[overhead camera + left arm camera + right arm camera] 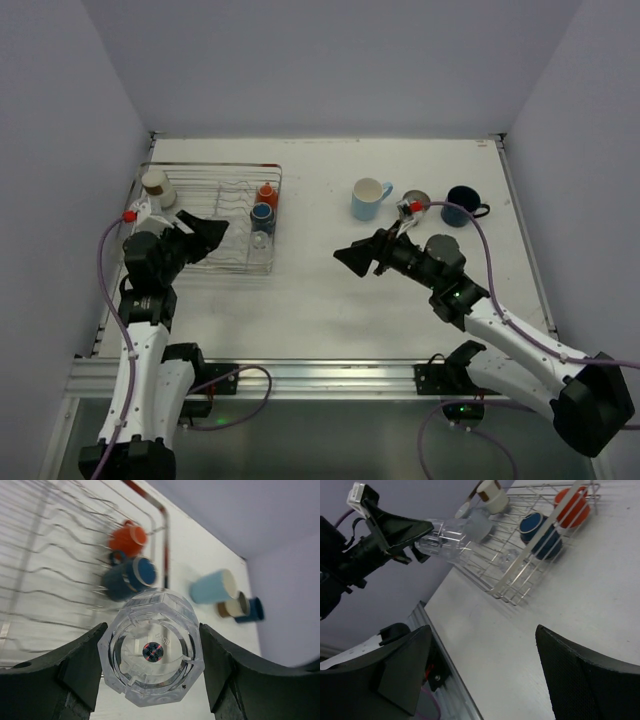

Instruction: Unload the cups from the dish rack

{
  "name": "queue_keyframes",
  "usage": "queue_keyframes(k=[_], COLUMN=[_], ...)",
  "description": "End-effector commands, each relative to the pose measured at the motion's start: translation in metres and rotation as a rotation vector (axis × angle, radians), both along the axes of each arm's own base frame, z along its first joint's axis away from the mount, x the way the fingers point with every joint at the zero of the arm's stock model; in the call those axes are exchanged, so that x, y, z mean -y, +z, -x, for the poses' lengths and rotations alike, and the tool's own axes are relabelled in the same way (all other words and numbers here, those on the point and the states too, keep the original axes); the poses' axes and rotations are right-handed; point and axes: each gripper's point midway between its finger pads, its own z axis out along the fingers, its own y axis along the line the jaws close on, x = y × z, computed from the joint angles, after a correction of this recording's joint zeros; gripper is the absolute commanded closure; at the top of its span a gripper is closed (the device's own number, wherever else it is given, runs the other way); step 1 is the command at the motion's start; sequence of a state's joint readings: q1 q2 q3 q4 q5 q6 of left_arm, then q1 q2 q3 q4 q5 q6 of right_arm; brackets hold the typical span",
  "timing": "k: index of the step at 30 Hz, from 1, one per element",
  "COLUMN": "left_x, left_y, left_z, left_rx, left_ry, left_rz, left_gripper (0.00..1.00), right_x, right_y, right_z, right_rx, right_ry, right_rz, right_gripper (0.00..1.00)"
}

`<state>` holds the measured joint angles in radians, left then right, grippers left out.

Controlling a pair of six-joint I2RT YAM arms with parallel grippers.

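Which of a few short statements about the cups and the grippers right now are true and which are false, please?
1. The left gripper holds a clear glass. True.
2. The right gripper is carrying the navy mug. False: that gripper is open and empty, and the navy mug stands on the table.
3. The orange mug is in the dish rack. True.
4. The light blue mug lies tipped over inside the dish rack. False: it stands upright on the table, outside the rack.

orange mug (128,537), dark blue mug (129,577), clear glass (150,652), silver wire rack (210,166), light blue mug (368,200), white table (330,290).
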<state>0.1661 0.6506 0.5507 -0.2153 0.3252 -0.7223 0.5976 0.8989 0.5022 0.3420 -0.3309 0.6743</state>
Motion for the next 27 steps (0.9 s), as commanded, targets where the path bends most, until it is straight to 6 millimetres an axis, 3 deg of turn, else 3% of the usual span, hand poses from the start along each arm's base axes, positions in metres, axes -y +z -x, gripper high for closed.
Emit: queue_keyframes(k=[1,2,4,8,14,22,26,27], left_x=[0.066,0.080,0.096,0.120,0.137,0.152,0.162,0.164], left_y=[0.062,0.076,0.080,0.093,0.081,0.072,0.074,0.074], left_z=[0.011,0.016,0.025,0.042,0.051,0.052,0.055,0.055], left_rx=[0.215,0.274,0.292,0.370,0.377,0.368,0.379,0.380], left_ry=[-0.289,-0.346,-0.411,-0.518,-0.599,-0.635,-0.674,-0.681], left_rz=[0.193,0.210,0.273,0.325,0.375,0.384,0.391,0.387], left_gripper=[0.64,0.64,0.64,0.63,0.63,0.63,0.59,0.54], right_x=[-0.031,-0.041,-0.055,-0.075,-0.098,-0.113,-0.121,-0.120], right_y=[0.043,0.039,0.050,0.052,0.070,0.068,0.073,0.078], right_z=[0.017,0.014,0.020,0.014,0.019,0.016,0.017,0.019], right_rx=[0.078,0.063,0.069,0.059,0.084,0.071,0.061,0.069], right_ry=[0.108,0.128,0.179,0.234,0.321,0.353,0.381,0.387], right_rz=[-0.171,-0.172,-0.220,-0.239,-0.259,-0.268,-0.304,-0.325], right_gripper=[0.13,0.13,0.13,0.14,0.17,0.25,0.43,0.58])
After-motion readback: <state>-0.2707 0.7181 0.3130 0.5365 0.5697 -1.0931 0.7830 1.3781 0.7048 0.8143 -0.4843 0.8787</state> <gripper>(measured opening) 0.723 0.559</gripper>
